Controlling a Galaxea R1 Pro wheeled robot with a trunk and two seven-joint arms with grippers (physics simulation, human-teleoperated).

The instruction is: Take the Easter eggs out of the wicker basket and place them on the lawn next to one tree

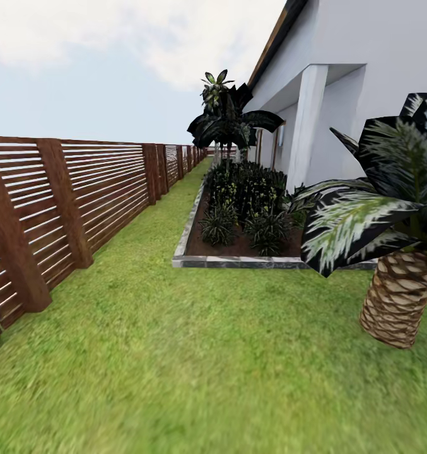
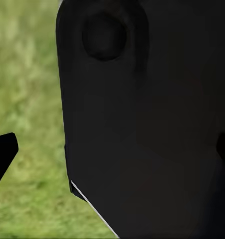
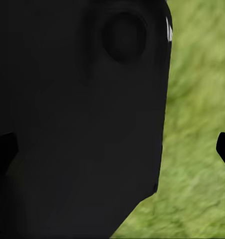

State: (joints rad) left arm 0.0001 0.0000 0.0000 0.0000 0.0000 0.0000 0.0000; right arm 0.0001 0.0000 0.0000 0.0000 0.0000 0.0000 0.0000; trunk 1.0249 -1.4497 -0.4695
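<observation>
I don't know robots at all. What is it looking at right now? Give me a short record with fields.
setting: garden lawn beside a white house
left side: brown slatted wooden fence running into the distance
middle: stone-edged planting bed with low dark plants, taller dark-leaved plant behind
right side: palm with scaly trunk and striped fronds
eggs and basket: none in these views
wrist cameras: blurred grass behind a large dark robot part
fingers: dark tips at the picture edges, open or shut unclear
</observation>
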